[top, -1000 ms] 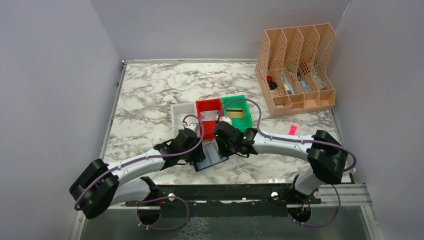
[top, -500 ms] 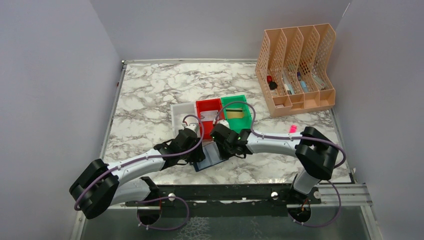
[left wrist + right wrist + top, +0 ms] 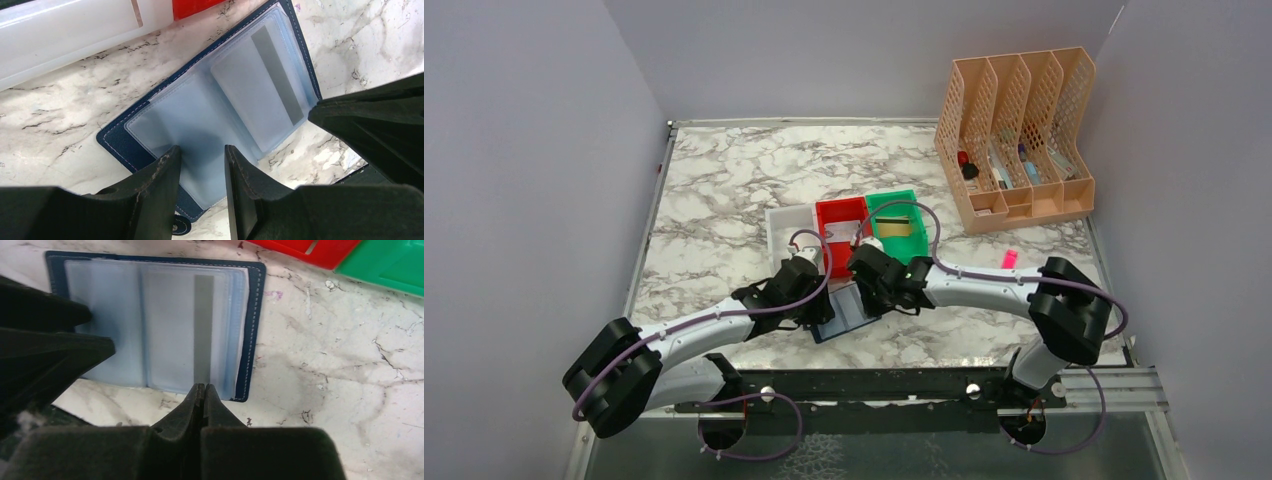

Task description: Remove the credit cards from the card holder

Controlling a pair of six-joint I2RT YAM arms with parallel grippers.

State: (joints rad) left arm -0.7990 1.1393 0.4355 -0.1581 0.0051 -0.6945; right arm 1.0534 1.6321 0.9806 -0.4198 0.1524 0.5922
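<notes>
The card holder (image 3: 846, 318) lies open on the marble, a navy wallet with pale-blue sleeves, also seen in the left wrist view (image 3: 116, 144) and the right wrist view (image 3: 258, 315). A pale credit card with a grey stripe (image 3: 202, 325) sits inside the right sleeve (image 3: 260, 85). My left gripper (image 3: 202, 150) is open, its fingers down on the left sleeve. My right gripper (image 3: 204, 386) is shut, its tips overlapping the near edge of that sleeve at the card's stripe end. In the top view both grippers (image 3: 820, 304) (image 3: 870, 290) are low over the wallet.
A white bin (image 3: 786, 226), a red bin (image 3: 838, 212) and a green bin (image 3: 894, 203) stand just behind the wallet; a tan-gold card (image 3: 901, 229) lies in the green one. A pink stick (image 3: 1007, 260) lies to the right. A peach file organiser (image 3: 1014, 130) stands at the back right.
The right arm shifted slightly left and then back, its elbow moving with it. The left arm and the wallet have not moved.
</notes>
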